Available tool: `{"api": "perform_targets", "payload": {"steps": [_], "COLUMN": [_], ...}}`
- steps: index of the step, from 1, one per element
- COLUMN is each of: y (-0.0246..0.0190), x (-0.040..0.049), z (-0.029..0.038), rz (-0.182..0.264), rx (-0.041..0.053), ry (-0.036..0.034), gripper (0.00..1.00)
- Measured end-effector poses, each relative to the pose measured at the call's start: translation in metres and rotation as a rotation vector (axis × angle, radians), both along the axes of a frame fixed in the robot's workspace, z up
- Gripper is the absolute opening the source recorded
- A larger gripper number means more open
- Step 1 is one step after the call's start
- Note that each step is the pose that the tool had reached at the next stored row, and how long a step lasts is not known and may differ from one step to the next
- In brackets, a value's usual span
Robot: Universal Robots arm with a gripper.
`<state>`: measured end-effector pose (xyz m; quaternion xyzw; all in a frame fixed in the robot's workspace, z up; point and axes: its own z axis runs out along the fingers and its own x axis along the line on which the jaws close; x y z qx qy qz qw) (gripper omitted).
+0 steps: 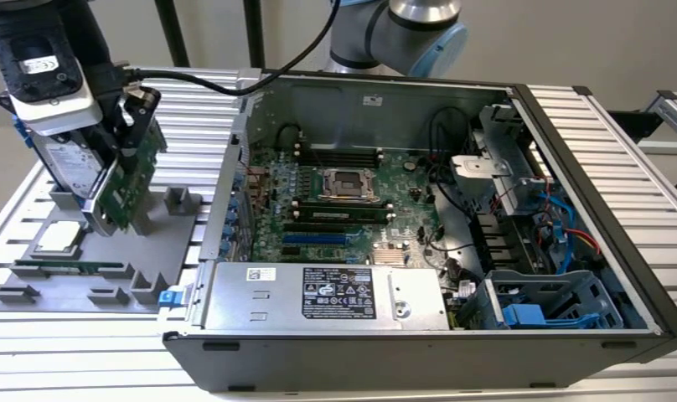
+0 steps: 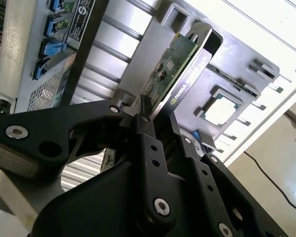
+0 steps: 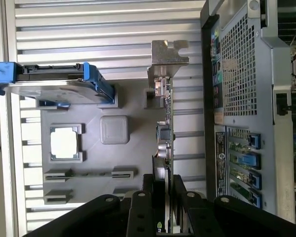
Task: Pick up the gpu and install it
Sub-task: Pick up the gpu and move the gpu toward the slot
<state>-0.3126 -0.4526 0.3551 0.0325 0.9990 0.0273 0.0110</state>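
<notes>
First wrist view: gpu (image 3: pixel 166 123) between fingers (image 3: pixel 150 190)

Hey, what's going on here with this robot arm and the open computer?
The arm's hand is closed on the gpu, which stands on edge at the gray tray beside the open case. A hard drive stands in the tray next to it. The gpu isn't in the case yet.

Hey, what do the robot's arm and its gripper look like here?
The arm is silver-grey with a light blue joint cap. A black cable runs to its wrist. The gripper is matte black, with flat linked fingers joined by silver screws.
</notes>
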Motion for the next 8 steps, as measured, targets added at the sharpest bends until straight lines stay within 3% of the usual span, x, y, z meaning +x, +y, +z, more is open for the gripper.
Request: {"api": "perform_targets", "payload": {"steps": [8], "y": [0.0000], "x": [0.0000], "z": [0.0098], "rz": [0.000], "rx": [0.0000], "ry": [0.0001], "gripper": [0.00]}}
